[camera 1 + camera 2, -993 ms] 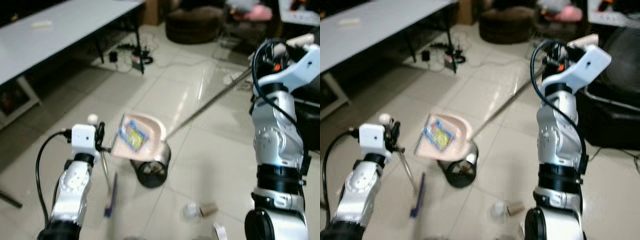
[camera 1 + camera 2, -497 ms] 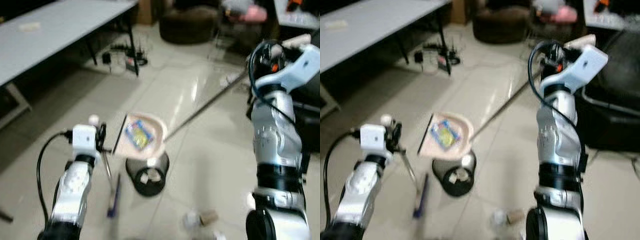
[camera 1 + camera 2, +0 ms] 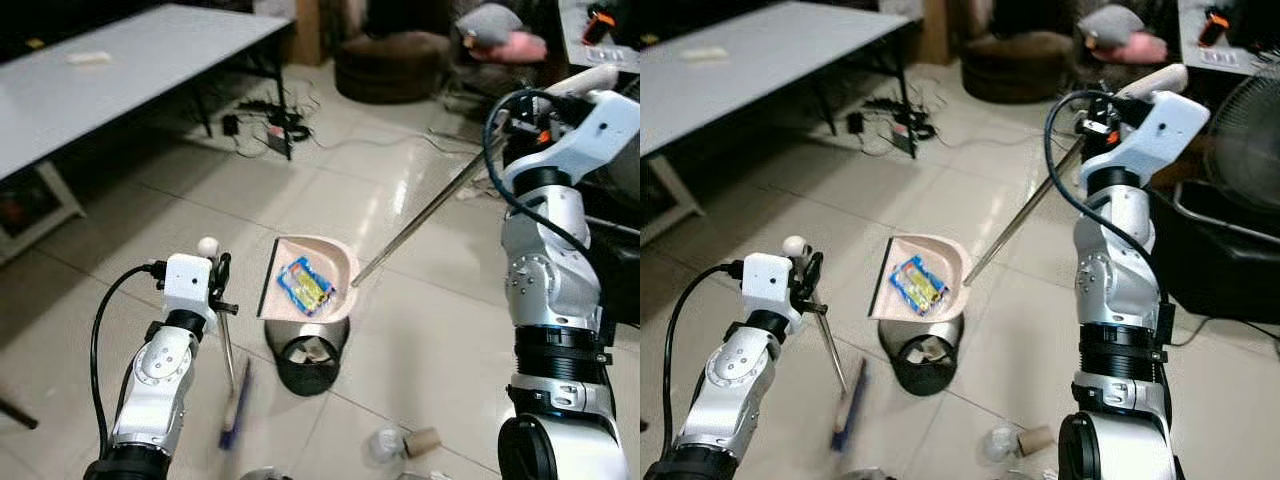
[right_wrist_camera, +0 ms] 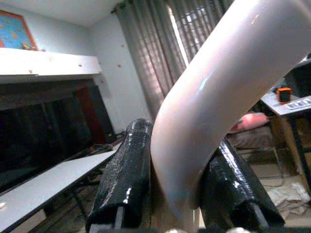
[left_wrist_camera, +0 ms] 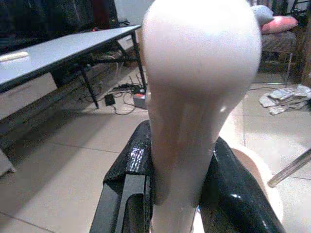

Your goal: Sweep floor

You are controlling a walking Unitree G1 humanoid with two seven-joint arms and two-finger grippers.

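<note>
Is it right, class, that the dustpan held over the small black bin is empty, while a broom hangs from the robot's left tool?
Not quite. The dustpan is not empty: a blue and yellow wrapper lies in it, as the left eye view shows. The rest holds: the dustpan hangs over the small black bin, and the left tool holds the broom.
</note>
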